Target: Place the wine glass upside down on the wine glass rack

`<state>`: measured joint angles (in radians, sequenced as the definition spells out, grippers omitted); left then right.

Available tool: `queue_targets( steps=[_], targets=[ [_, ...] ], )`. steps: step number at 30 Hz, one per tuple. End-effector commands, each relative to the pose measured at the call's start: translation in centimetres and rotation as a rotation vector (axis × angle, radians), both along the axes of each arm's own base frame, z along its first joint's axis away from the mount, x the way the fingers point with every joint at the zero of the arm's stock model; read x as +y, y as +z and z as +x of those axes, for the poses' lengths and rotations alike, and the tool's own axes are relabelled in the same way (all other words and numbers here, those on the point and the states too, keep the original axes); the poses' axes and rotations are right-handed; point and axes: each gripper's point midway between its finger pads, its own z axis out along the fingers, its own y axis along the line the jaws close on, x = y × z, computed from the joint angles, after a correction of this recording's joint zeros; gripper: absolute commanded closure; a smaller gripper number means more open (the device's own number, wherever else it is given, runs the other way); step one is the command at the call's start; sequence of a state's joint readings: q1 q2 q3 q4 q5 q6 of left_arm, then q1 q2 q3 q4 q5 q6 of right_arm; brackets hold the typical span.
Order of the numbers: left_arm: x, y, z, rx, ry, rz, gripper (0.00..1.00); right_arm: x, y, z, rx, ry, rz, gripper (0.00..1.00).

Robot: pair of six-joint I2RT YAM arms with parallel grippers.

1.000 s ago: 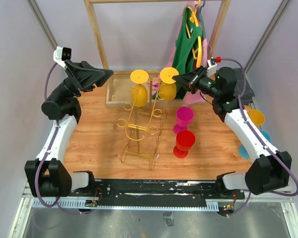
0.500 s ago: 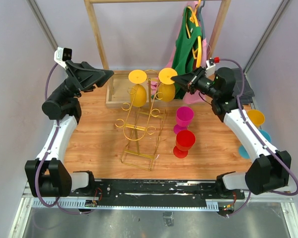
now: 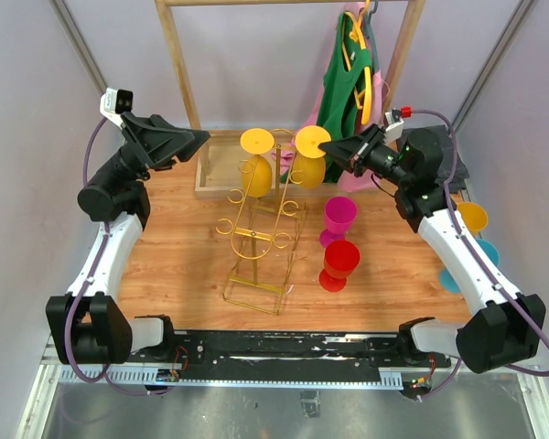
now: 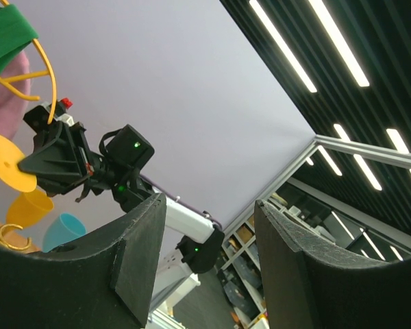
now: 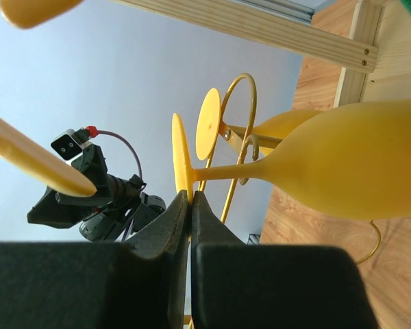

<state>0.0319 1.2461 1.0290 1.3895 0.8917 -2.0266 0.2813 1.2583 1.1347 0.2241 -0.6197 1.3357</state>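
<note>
The rack (image 3: 256,233) is already carrying another glass (image 3: 255,172) upside down. The wine glass (image 3: 309,168) is hanging bowl-down at its top right — apparently seated, with only the letting go remaining. The right gripper (image 3: 328,144) is pinching its foot; the left gripper (image 3: 203,136) is hovering, jaws apart, empty.

A tall wooden clothes rail (image 3: 176,64) stands at the far end of the wooden table top (image 3: 165,265), its posts set in a shallow wooden base (image 3: 210,178). Plain lilac walls (image 3: 256,73) rise behind the rail and on both sides of it, with slanting grey metal poles (image 3: 78,41) at the corners. Clothes (image 3: 343,82) hang at the rail's right end (green in front, pink behind). High above the rail, the left wrist view shows a dark slatted ceiling (image 4: 370,41) with long bright light strips (image 4: 282,45).
</note>
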Motion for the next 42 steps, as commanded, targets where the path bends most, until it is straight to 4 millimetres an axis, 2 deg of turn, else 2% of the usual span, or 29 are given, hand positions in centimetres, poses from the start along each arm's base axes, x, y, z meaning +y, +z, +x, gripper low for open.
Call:
queue_targets(
  steps=[1, 13, 24, 42],
  targets=[
    [0.1, 0.2, -1.2, -0.048, 0.013, 0.007, 0.41, 0.6, 0.3, -1.1, -0.022, 0.028, 0.001, 0.99],
    [0.1, 0.2, -1.4, -0.048, 0.011, 0.007, 0.41, 2.1, -0.2, -0.4, -0.009, 0.072, -0.008, 0.99],
    [0.1, 0.2, -1.3, -0.045, 0.014, 0.011, 0.41, 2.3, -0.6, 0.3, -0.006, 0.067, -0.006, 0.99],
    [0.1, -0.1, -1.1, -0.044, 0.014, 0.012, 0.41, 1.7, 1.7, 0.3, -0.052, 0.031, 0.014, 0.99]
  ],
)
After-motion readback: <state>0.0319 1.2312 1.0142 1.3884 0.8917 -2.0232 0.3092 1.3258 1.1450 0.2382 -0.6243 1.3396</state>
